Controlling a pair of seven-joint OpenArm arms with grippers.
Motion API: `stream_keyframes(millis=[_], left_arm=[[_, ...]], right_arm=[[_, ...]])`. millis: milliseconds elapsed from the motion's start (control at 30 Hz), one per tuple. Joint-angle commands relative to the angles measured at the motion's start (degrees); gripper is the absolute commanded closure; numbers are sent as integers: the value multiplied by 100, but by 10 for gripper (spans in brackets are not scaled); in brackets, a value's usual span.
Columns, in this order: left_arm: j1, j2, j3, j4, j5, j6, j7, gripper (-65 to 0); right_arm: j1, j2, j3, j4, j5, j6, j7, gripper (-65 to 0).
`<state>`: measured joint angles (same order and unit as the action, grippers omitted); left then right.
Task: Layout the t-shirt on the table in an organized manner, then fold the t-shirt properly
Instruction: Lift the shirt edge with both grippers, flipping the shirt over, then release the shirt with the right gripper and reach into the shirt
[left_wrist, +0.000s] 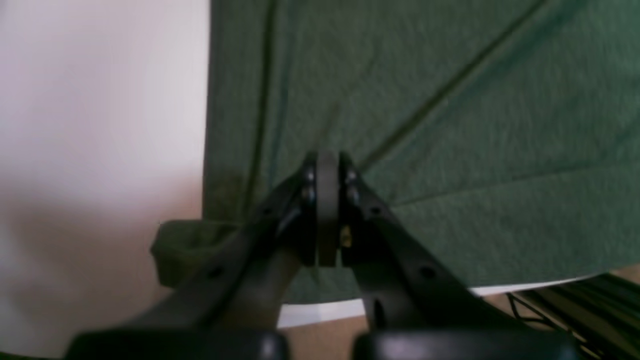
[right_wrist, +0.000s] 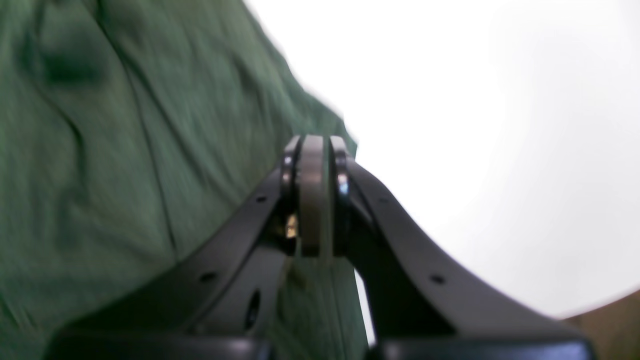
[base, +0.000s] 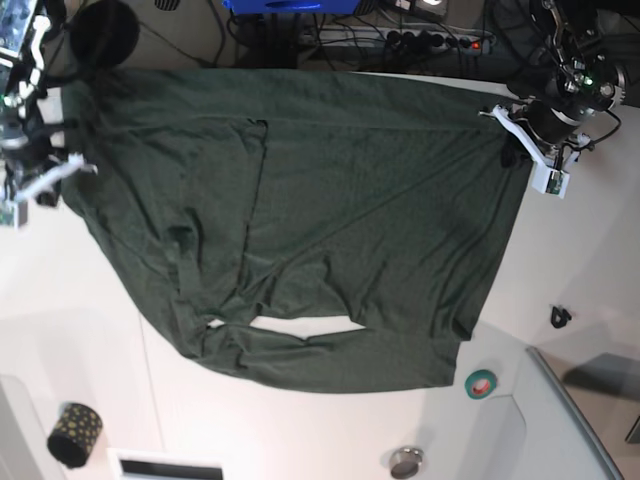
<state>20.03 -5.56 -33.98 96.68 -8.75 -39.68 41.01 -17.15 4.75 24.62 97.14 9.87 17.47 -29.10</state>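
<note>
Left gripper (left_wrist: 327, 210), jaws pressed together, pinching the t-shirt (left_wrist: 450, 125) at its hem near the table (left_wrist: 100, 100) edge; cloth fans outward from the grip in taut creases. Right gripper (right_wrist: 317, 200), jaws nearly together with fabric between them, at the shirt's opposite far corner. In the base view the dark green t-shirt (base: 320, 230) lies spread across the table's far half, sleeves bunched toward the near side, a gripper at each far corner.

Tape roll (base: 481, 383) beside t-shirt (base: 330, 220); table (base: 90, 330) open.
</note>
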Motion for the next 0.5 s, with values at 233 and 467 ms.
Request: stream_keyframes(millis=[233,467], left_arm=[[208,-20,-35,156,-70,-32,-88,0],[384,-37,-958,103,-553,-32,-88,0]], right_arm=[[1649,311,-1517,-778,81,50,-699,-390],[2352,267,-2089,-1798,90,33,-786,-389]])
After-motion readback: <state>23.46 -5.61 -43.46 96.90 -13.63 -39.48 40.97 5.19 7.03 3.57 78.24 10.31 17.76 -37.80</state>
